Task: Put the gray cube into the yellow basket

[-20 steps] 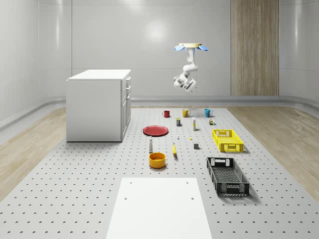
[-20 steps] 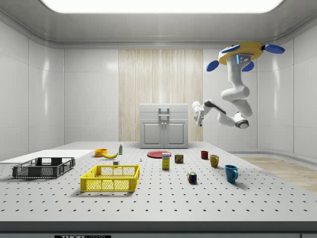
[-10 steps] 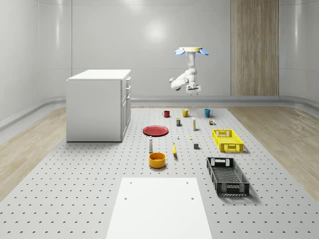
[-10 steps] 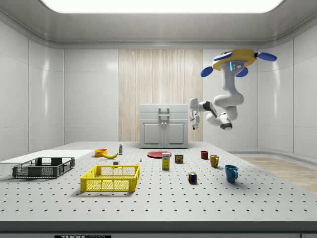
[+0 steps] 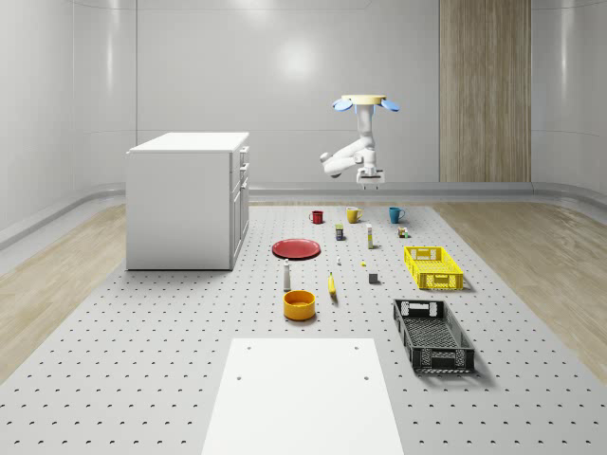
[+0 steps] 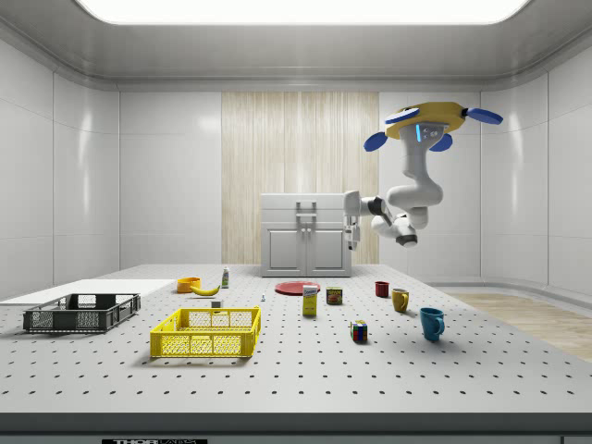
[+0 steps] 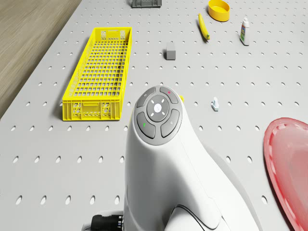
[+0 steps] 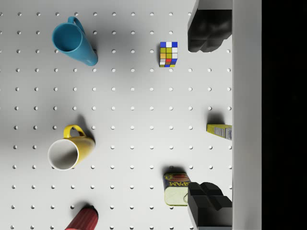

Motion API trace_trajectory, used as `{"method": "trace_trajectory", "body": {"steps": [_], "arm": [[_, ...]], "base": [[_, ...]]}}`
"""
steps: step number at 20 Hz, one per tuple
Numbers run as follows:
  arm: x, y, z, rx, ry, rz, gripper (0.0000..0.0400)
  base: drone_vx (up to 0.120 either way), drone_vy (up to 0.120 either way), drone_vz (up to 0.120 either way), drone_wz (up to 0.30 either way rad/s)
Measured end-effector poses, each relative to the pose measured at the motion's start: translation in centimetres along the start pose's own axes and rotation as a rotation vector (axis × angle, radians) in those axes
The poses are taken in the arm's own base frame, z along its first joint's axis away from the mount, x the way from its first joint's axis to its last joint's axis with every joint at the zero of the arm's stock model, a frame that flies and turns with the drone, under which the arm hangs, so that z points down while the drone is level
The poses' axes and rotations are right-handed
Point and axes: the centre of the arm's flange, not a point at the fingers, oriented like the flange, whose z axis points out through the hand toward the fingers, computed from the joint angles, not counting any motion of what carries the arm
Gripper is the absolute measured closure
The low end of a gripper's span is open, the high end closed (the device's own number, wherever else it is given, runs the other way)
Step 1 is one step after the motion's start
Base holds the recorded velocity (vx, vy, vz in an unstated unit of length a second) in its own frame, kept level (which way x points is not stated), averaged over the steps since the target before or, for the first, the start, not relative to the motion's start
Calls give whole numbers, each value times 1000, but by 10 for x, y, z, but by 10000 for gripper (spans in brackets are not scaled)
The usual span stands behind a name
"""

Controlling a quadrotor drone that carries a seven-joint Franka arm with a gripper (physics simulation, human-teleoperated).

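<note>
Drone (image 6: 427,120) shifted toward cabinet (image 6: 306,235) | end effector (image 8: 209,117) spread wide, empty, above mugs

The drone (image 6: 428,122) has a yellow disc body with blue rotors; its arm (image 7: 163,159) is glossy white, carrying gray buttons and black fingers (image 8: 207,29).

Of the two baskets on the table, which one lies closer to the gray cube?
The yellow basket. In the whole-scene view the gray cube sits just off its left side, while the black basket lies farther toward the camera.
</note>
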Motion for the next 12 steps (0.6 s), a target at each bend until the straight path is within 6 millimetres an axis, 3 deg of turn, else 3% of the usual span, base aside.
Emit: {"method": "trace_trajectory", "body": {"steps": [2,5,9,12], "arm": [[0,0,0,-4,4,0,0],[-1,-1,0,-8,8,0,0],[-1,-1,0,-10,11,0,0],[-1,-1,0,-11,12,0,0]], "base": [[120,0,-120,0],[120,-13,-13,0],[120,-120,0,0],[120,-13,-40,0]]}}
